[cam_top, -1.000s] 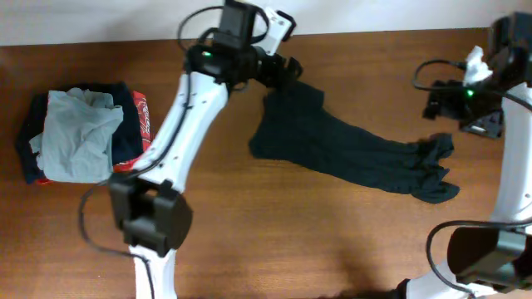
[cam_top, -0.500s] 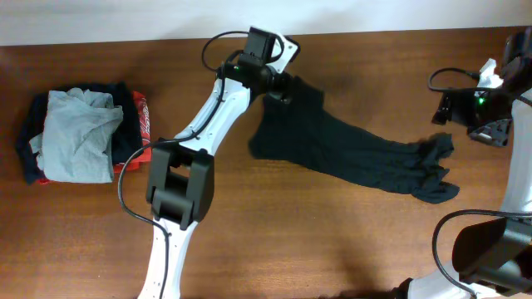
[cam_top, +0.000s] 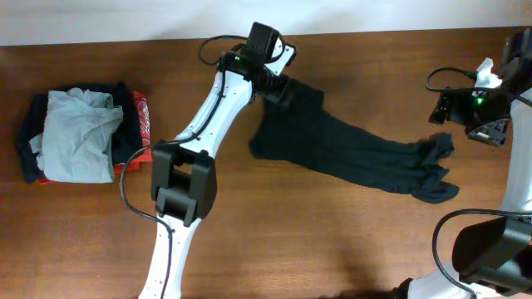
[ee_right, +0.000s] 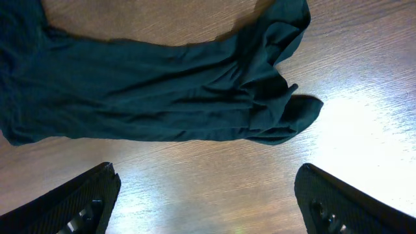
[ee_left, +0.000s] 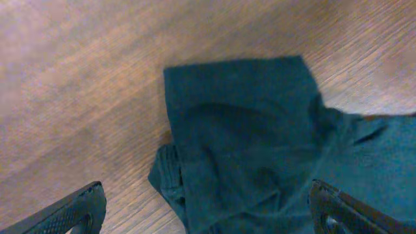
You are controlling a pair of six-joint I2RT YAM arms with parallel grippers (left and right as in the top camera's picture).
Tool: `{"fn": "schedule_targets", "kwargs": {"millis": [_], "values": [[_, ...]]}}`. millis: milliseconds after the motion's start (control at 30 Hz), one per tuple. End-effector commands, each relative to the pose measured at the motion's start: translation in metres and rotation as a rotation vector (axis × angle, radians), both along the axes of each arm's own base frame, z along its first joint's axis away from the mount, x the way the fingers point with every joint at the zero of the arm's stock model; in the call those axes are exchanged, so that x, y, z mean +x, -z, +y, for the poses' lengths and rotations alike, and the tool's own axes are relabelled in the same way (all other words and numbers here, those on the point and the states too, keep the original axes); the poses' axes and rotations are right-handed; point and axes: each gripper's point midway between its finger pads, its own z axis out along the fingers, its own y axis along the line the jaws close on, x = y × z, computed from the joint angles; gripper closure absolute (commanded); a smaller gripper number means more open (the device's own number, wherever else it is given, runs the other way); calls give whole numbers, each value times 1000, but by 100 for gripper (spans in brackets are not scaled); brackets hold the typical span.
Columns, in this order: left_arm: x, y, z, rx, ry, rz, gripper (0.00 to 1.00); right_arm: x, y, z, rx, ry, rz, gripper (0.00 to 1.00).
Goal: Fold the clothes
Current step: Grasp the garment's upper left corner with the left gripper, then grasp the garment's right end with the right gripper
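I read left tool (ee_left: 205,197) spread, empty, over bunched end of black T-shirt (cam_top: 349,149). Right tool (ee_right: 207,188) spread above opposite end. Shirt lies rope-like on tabletop (cam_top: 332,241) between tools. My guess: one tool per end, ready to pull it flat.

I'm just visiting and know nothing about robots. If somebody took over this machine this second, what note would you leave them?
Left gripper: open, empty, hovering over the upper-left end of the dark T-shirt.
Right gripper: open, empty, near the shirt's crumpled right end.
Shirt: on the table, bunched into a long strip, not spread out.
Done: no fold yet.
Left: grasp it, spread it flat, fold it. A grey shirt lies folded on a pile at far left.
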Motion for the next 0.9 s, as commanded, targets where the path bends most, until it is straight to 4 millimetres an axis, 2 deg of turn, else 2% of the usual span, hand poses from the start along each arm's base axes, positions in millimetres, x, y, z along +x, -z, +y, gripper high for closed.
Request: {"fn": "schedule_targets", "kwargs": {"millis": [0, 100, 233, 367, 400, 433, 500, 533, 633, 700, 867], "values": [[5, 28, -4, 15, 7, 11, 1, -1, 4, 2, 7, -14, 0, 10], [10, 40, -7, 12, 8, 4, 2, -2, 16, 3, 17, -14, 15, 11], [7, 63, -7, 28, 10, 38, 3, -3, 28, 5, 36, -16, 29, 11], [3, 78, -11, 39, 18, 60, 10, -4, 36, 7, 45, -17, 35, 11], [2, 78, -12, 39, 21, 59, 20, -4, 37, 7, 46, -17, 36, 11], [2, 77, -15, 37, 24, 53, 37, -3, 38, 6, 45, -17, 34, 11], [5, 73, -17, 38, 23, 34, 59, -2, 37, 6, 43, -17, 28, 11], [7, 68, -21, 31, 27, 20, 73, -2, 37, 6, 43, -17, 28, 11], [14, 52, -24, 20, 24, -14, 88, -2, 37, 6, 42, -17, 29, 11], [22, 35, -21, 36, 5, -49, 90, -2, 37, 6, 43, -17, 29, 11], [38, -34, -7, 83, -61, -163, 91, -2, 37, 6, 43, -17, 29, 11]]}}
